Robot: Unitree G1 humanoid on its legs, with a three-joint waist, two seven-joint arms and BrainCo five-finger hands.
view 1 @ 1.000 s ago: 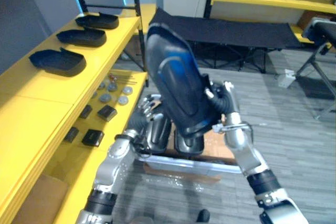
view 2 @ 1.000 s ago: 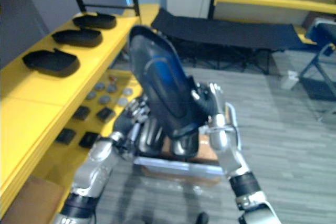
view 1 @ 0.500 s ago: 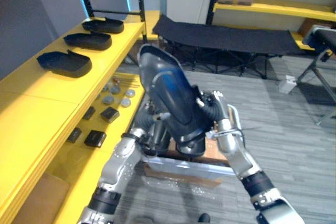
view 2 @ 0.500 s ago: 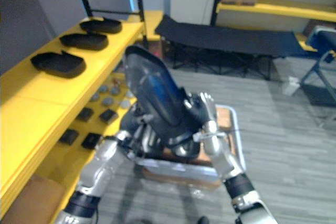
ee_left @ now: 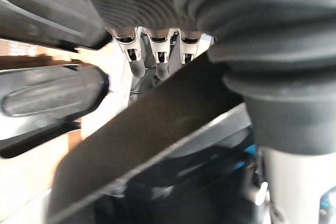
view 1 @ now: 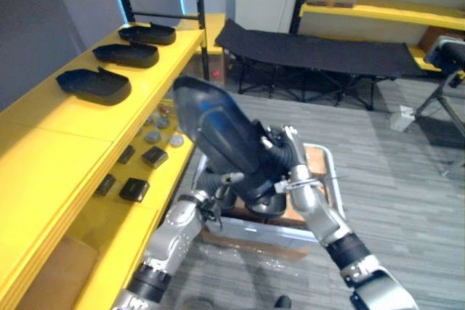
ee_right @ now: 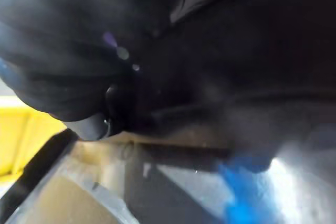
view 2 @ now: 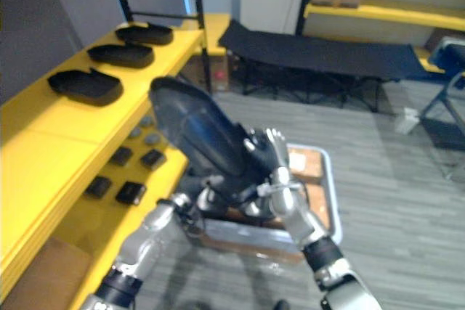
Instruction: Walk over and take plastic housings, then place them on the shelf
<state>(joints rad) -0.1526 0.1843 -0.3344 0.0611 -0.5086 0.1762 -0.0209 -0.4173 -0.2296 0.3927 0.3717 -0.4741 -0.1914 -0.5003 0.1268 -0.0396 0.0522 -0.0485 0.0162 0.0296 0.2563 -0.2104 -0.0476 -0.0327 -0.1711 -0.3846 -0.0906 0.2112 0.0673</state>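
Observation:
A large dark plastic housing (view 1: 221,143) with a blue sheen hangs in front of me, tilted with its far end leaning toward the yellow shelf (view 1: 65,132) on my left. My right hand (view 1: 289,156) grips its near end from the right, fingers curled on it. Beneath the housing, my left hand (view 1: 218,183) is against its underside, and the housing's edge (ee_left: 157,124) crosses the left wrist view. Three more dark housings (view 1: 94,85) (view 1: 125,54) (view 1: 149,34) lie in a row on the shelf's top board.
Below the held housing a grey bin (view 1: 330,179) holds more housings (view 1: 267,205) on cardboard. The lower shelf board carries small black blocks (view 1: 134,190) and round discs (view 1: 163,128). A black cot (view 1: 312,45) stands across the floor behind, with a chair (view 1: 447,70) at right.
The housing has come down from nearly upright to a lower slant, with its far end swung left toward the shelf. My right hand has stayed on it, and my left has come in to it. The view has shifted a little.

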